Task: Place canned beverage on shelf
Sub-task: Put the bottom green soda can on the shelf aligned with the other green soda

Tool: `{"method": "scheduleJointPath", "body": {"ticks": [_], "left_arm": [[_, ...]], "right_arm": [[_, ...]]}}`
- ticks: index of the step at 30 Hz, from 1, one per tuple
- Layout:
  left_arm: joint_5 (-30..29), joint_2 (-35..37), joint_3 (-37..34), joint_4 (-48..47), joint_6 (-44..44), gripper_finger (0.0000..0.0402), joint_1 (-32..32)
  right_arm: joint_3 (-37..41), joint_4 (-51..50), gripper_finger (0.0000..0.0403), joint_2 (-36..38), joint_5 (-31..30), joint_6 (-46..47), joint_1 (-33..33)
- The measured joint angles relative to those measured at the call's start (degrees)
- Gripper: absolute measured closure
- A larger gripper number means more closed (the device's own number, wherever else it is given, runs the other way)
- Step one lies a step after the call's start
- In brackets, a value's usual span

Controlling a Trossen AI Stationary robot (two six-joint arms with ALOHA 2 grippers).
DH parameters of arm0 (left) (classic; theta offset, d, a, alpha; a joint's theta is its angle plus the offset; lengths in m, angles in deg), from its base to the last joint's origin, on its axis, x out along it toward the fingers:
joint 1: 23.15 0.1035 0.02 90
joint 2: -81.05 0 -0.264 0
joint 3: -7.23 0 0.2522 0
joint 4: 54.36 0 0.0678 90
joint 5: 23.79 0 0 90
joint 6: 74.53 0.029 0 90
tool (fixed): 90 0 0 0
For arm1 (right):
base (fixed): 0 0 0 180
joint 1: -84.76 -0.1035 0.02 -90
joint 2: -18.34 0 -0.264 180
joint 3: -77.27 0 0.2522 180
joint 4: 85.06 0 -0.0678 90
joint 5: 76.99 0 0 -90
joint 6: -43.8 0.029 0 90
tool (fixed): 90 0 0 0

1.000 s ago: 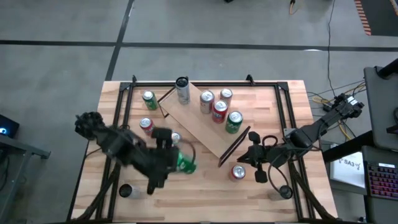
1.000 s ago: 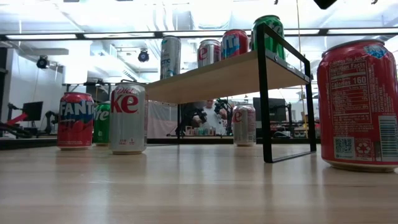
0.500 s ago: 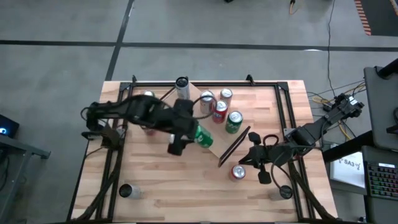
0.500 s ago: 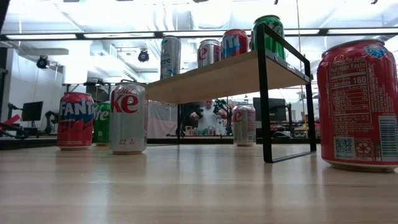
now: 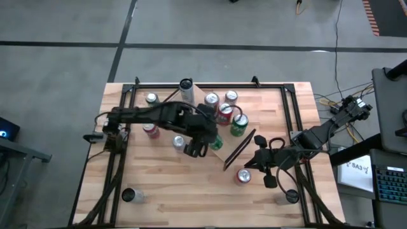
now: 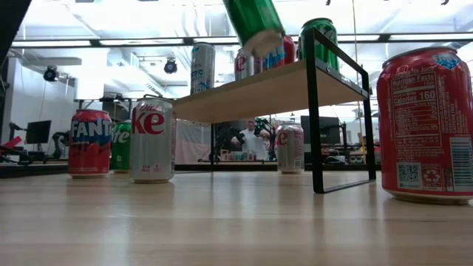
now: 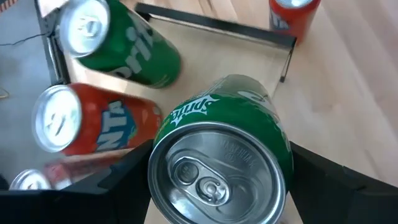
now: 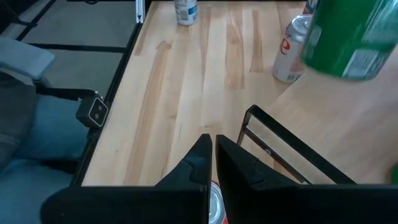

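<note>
The green aluminium soft-drink can (image 7: 221,165) sits clamped between the spread fingers of the left end effector (image 5: 198,144), held tilted in the air over the near end of the small light-wood shelf with thin black metal end frames (image 5: 203,127). I count four cans standing on that shelf, and seven more on the plank worktop (image 5: 191,184). The right end effector (image 8: 211,163) rests beside the shelf's near end frame with its fingers pressed together, empty.
</note>
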Motion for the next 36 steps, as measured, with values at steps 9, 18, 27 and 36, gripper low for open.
{"method": "scheduleJointPath", "body": {"ticks": [9,18,27,36], "left_arm": [[-2.1,-3.99,0.0,0.11,4.13,0.0115,0.58],[-2.14,-4.23,0.0,0.56,4.36,0.0115,1.22],[-2.16,-4.23,0.0,1.26,4.34,0.0115,1.2],[-4.05,-4.23,0.0,2.1,4.1,0.0075,1.2]], "right_arm": [[0.0,0.02,0.039,-0.02,-0.02,0.02,0.0],[0.03,0.02,0.039,-0.02,-0.04,0.02,0.0],[0.03,0.02,0.039,-0.02,-0.15,0.02,0.0],[0.03,0.02,0.039,-0.02,-0.2,0.0,0.0]]}}
